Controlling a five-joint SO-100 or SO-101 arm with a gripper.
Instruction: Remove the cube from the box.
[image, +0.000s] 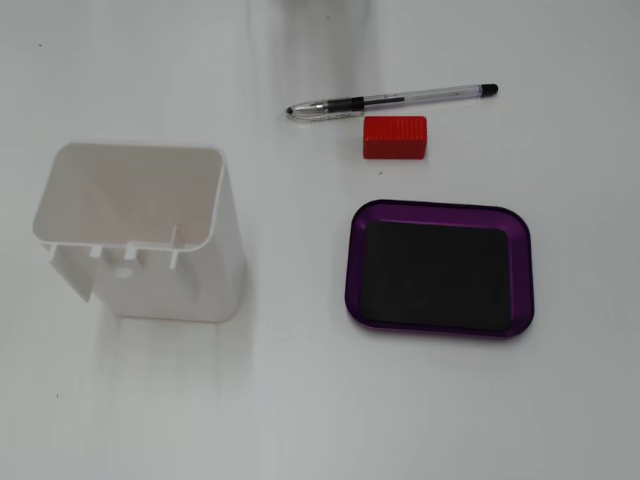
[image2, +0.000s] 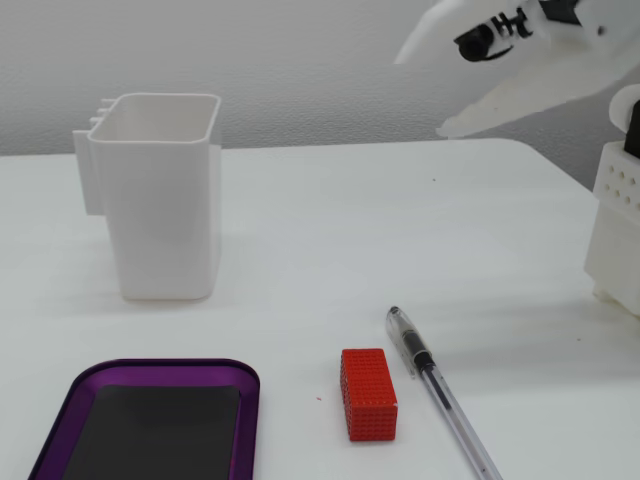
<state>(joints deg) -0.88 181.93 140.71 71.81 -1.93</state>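
The red cube (image: 394, 137) lies on the white table outside the purple box (image: 440, 215), between the box and a pen. In the other fixed view the cube (image2: 368, 393) lies to the right of the box (image2: 150, 372), apart from it. The box is empty and shows its black bottom. My white gripper (image2: 425, 88) shows only in that fixed view, at the top right, held high above the table and well away from the cube. Its jaws stand apart and hold nothing.
A clear pen with a black grip (image: 390, 101) lies just beyond the cube, also seen beside it (image2: 440, 390). A tall white plastic container (image: 140, 230) stands left of the box (image2: 160, 190). The arm's white base (image2: 615, 230) is at the right edge.
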